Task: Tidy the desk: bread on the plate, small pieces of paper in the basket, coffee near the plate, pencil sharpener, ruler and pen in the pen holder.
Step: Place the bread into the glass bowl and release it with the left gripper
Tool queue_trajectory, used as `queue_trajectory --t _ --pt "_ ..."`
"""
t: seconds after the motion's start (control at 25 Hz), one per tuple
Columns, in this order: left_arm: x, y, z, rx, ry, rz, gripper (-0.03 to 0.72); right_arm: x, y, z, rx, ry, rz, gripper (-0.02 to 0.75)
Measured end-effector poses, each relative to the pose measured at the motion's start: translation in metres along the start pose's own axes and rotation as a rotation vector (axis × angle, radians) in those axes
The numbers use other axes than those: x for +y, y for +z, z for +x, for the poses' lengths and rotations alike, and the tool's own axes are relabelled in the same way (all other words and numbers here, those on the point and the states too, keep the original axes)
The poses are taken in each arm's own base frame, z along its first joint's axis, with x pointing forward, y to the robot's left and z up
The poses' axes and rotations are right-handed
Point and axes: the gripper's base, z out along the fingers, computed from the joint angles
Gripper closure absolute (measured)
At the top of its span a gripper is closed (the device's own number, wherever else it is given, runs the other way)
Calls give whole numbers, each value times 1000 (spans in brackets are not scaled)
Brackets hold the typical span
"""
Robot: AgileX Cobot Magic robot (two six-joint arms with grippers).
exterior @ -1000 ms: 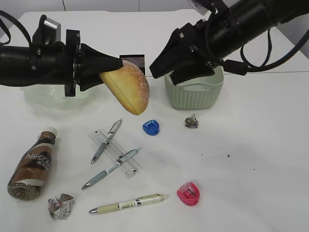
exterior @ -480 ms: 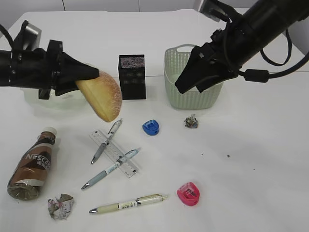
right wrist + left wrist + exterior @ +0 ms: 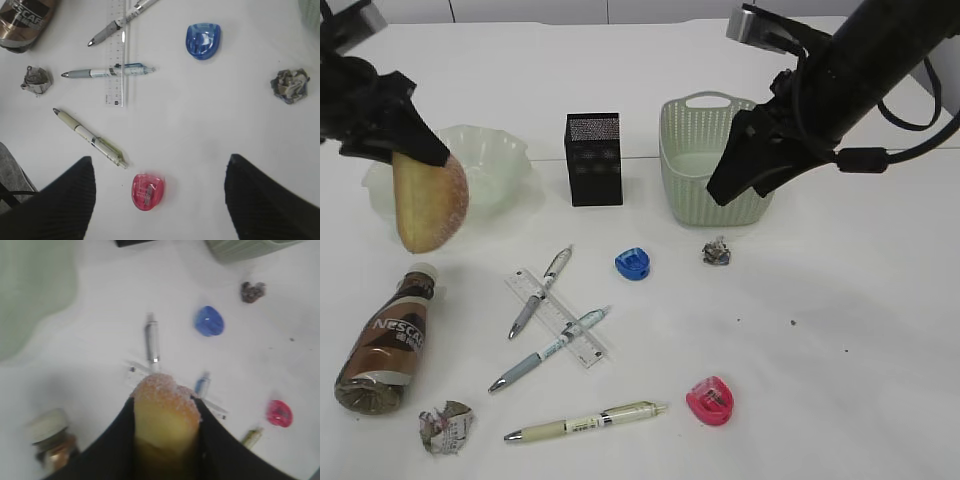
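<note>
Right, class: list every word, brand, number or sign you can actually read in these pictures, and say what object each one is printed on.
"NESCAFE", white letters on the brown label of the coffee bottle; the right wrist view shows only "ESCAFE".
Ruler: fine printed markings, too small to read.
Pens, for example the cream one: barrel print too small to read.
Pink sharpener: embossed marks, unreadable.
Nothing else carries readable text.

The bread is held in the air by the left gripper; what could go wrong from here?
The bread hangs below the left gripper, pinched only at its upper end, so it might slip out. It is beside the plate, near its rim, not clearly over it; if released now it may miss the dish. If it fell, it could land near the Nescafe coffee bottle lying below.
</note>
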Motion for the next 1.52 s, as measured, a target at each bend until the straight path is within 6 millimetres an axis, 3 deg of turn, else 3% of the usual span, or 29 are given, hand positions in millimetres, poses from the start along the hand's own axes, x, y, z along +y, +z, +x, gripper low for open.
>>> queue_trajectory --t 0.24,0.44,0.8,1.04,1.32,1.52 --pt "2 -41 -29 -42 -5 -277 491 -2 -3 -1 11 13 28 154" --pt "12 -51 -44 -159 -12 -429 491 -4 -3 1 31 21 56 153" --pt "52 -5 -64 -309 -14 -475 491 -12 -4 7 85 88 142 154" --pt "77 30 -65 -317 -27 -490 491 -12 -4 7 88 94 145 154" --pt "73 66 -67 -330 21 -482 469 -12 -4 7 88 109 147 154" --pt "73 80 -66 -324 39 -481 340 -12 -4 7 88 120 147 154"
